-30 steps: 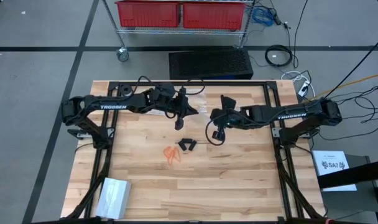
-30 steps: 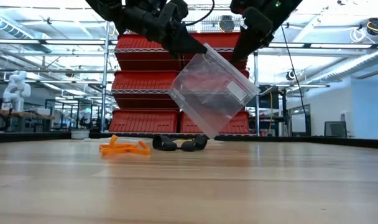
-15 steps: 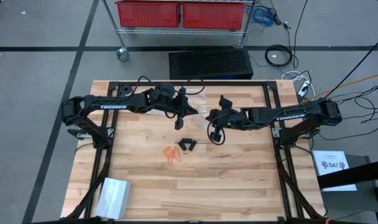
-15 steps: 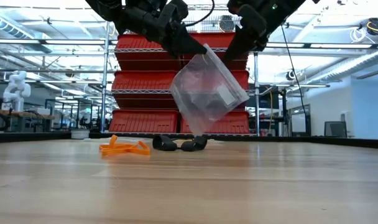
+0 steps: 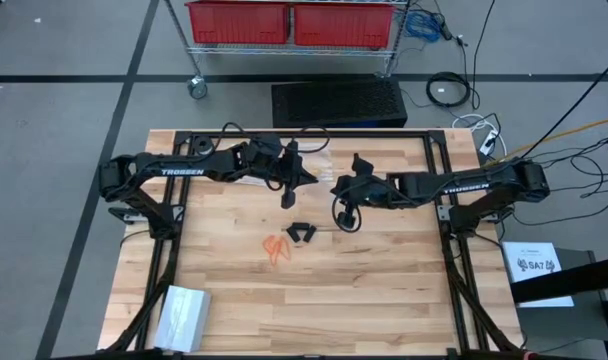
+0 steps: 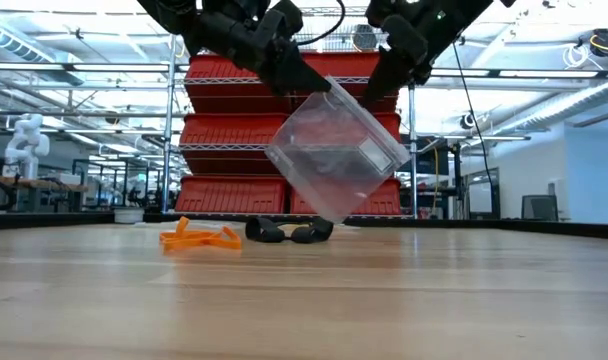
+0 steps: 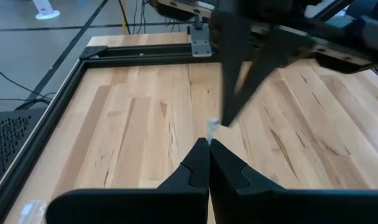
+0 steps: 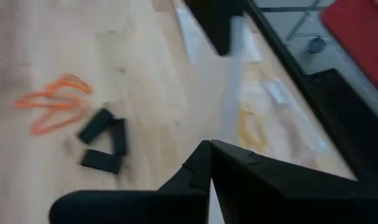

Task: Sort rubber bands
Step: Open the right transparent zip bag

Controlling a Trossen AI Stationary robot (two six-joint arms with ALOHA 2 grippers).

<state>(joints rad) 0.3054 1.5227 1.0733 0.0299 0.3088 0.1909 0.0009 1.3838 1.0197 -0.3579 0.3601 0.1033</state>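
on the table are two heaps of bands: one orange [image 5: 275,248], one black [image 5: 301,233]. two grippers hold one clear bag [image 6: 334,150].

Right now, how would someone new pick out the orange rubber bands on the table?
Find the wooden table and look near its middle, below the two grippers. The orange rubber bands lie loose on the wood, just left of the black rubber bands, the only bright orange there.

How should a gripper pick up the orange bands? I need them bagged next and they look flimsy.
From straight above, I'd judge: the orange bands lie flat on the table in a loose tangle. Pinch where the loops cross. Approach from the side away from the black bands, which lie close beside them.
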